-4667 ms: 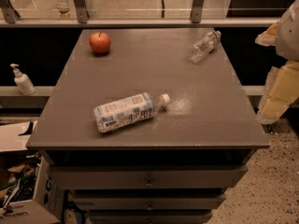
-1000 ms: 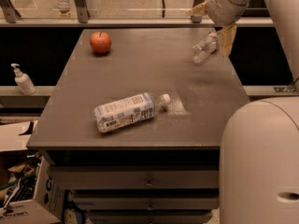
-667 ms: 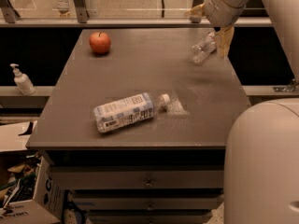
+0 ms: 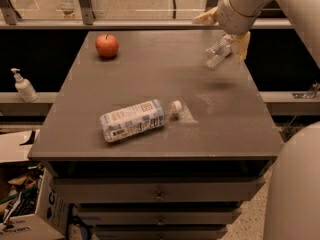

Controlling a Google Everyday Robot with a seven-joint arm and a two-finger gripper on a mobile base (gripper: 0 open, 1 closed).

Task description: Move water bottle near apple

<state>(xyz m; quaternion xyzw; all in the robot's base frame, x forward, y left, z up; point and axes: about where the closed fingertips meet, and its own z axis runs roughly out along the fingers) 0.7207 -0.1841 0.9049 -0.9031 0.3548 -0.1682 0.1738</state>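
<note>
The water bottle point(image 4: 215, 54), small, clear and crinkled, lies tilted at the table's far right. My gripper point(image 4: 225, 31) reaches in from the upper right and is open. One yellowish finger point(image 4: 205, 18) is beyond the bottle and the other point(image 4: 243, 44) is just to its right, so they straddle its cap end. The wrist hides the cap. The apple point(image 4: 107, 45), red-orange with a short stem, sits at the table's far left, well away from the bottle.
A larger bottle point(image 4: 134, 120) with a white-blue label and white cap lies on its side near the front of the dark table point(image 4: 80, 134). A white pump dispenser point(image 4: 23, 86) stands on a ledge to the left. My arm's body point(image 4: 295, 184) fills the lower right.
My arm came in from the right to the water bottle. Over the last second the gripper settled slightly lower around the bottle's cap end. The bottle, the apple and the larger bottle have not moved.
</note>
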